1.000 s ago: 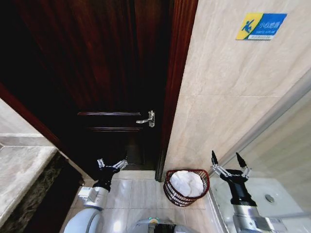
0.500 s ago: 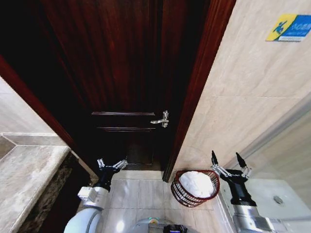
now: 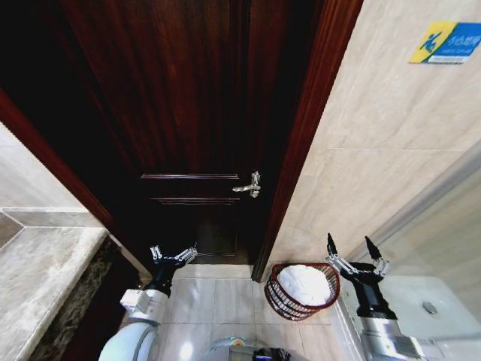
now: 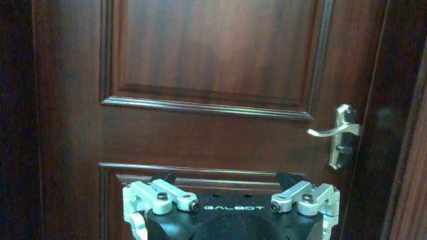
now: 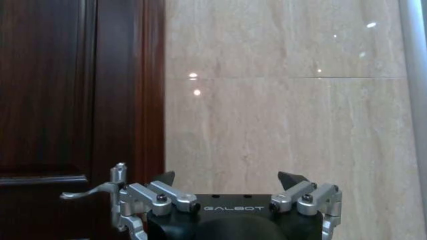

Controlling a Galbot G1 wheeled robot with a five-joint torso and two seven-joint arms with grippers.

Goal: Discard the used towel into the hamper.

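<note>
From up at head height, the hamper (image 3: 302,291) sits on the pale floor tiles (image 3: 214,297) at the foot of the dark wooden door frame (image 3: 304,135), close against the beige tiled wall (image 3: 376,150), and there's a white towel (image 3: 306,284) bundled inside it, filling most of the wire basket. The wrist cameras don't catch any of that; they look straight ahead instead. The left wrist view faces the panelled door (image 4: 213,75) square on, with its silver lever handle (image 4: 337,132) off to one side. The right wrist view is split between the door's edge, where the same handle (image 5: 100,190) pokes in, and the glossy wall (image 5: 287,100) dotted with light reflections.

Now the jaws. The left gripper (image 3: 173,255) hangs low in front of the door, fingers spread wide, nothing between them, touching nothing. The right gripper (image 3: 354,252) is raised just beside the hamper on the wall side, also splayed wide and empty, with its dark tips pointing up.

A blue and yellow sign (image 3: 445,42) high on the wall is cut off at the edge, its lettering too small to read. The far side of the hamper's base is hidden by its own rim, and both arms run out of the bottom of the picture.
</note>
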